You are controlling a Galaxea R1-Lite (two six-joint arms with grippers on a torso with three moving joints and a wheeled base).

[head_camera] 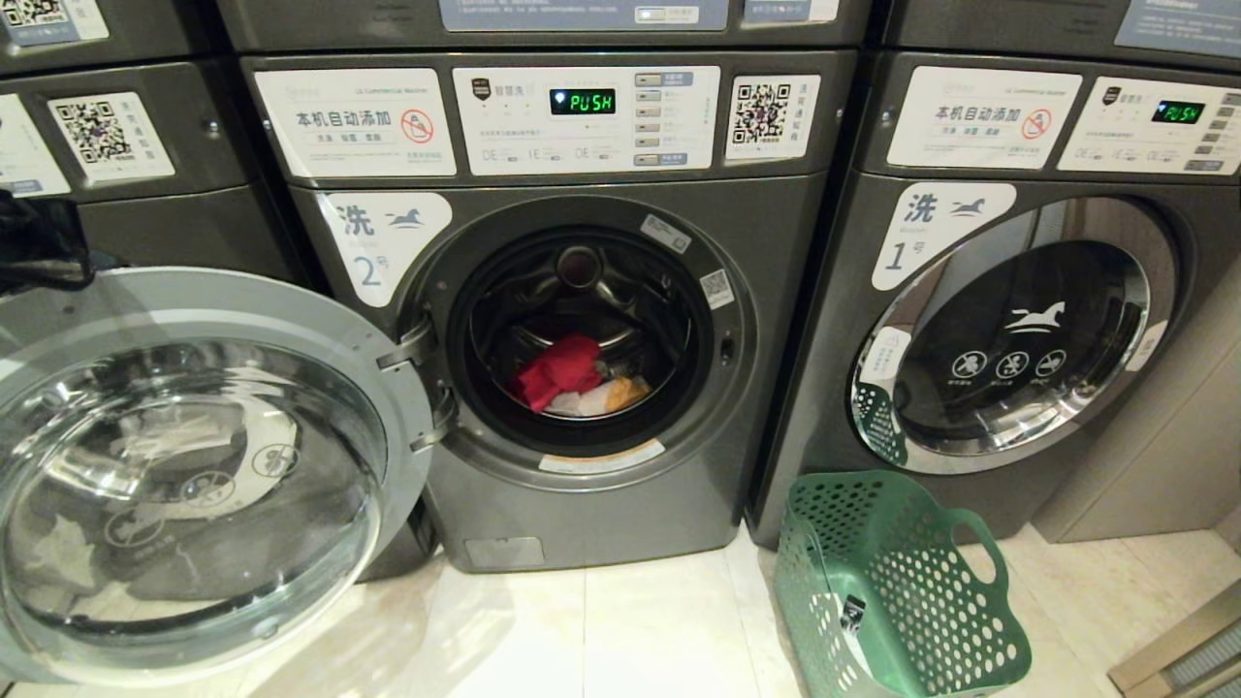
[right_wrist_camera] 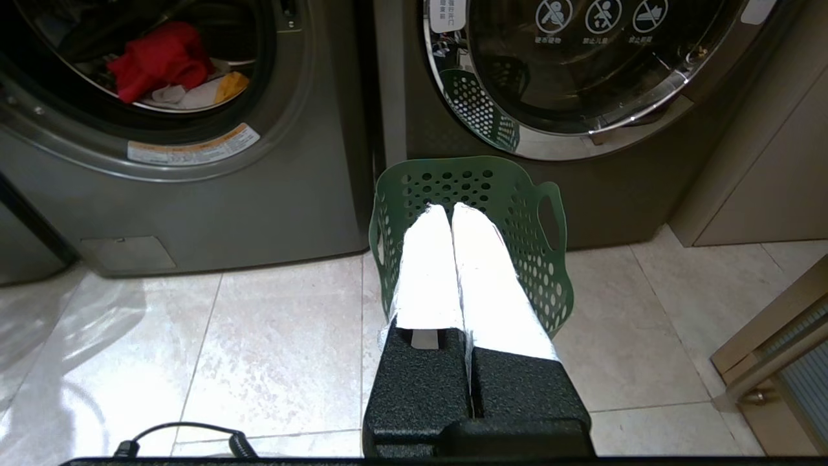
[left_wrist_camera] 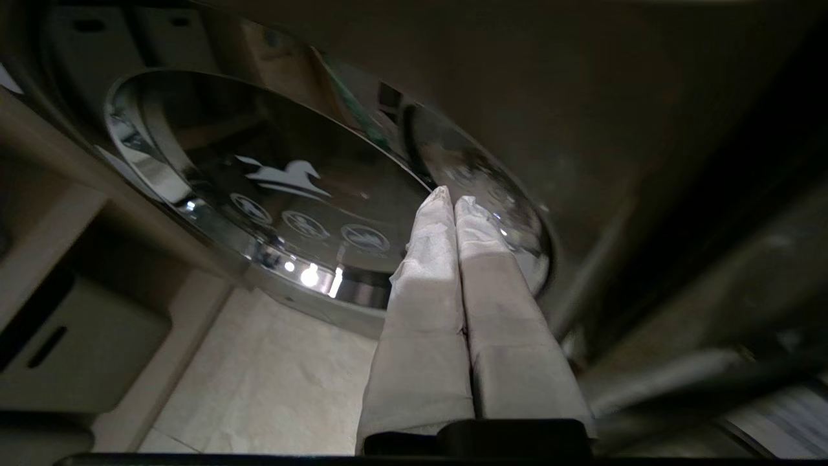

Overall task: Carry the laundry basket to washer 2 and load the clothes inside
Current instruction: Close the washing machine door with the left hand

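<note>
**Clothes in washer 2, basket on the floor beside it**

Washer 2 point(head_camera: 582, 330), a dark grey front-loader with the digit 2 on its white horse label, stands in the middle of the head view. Its round glass door point(head_camera: 194, 475) is swung wide open to the left, leaving the drum mouth uncovered. To its right is the like washer labelled 1 point(head_camera: 1018, 330), its chrome-ringed door shut. Both control panels show "PUSH" in green.

The laundry basket point(head_camera: 897, 591), green and perforated all over, sits upright on the pale tiled floor point(head_camera: 620, 630) in front of the gap between the two washers, nearer to washer 1. No garment shows inside it.

The clothes point(head_camera: 577, 378) lie at the bottom of washer 2's drum: a red piece on the left, white and yellow-orange pieces just beside it on the right.

The right gripper point(right_wrist_camera: 451, 208) points towards the basket, its white-wrapped jaws pressed together and holding nothing. The left gripper point(left_wrist_camera: 453, 197) points at a shut chrome-ringed washer door point(left_wrist_camera: 310, 213) bearing a horse logo, its jaws likewise together and empty.
</note>
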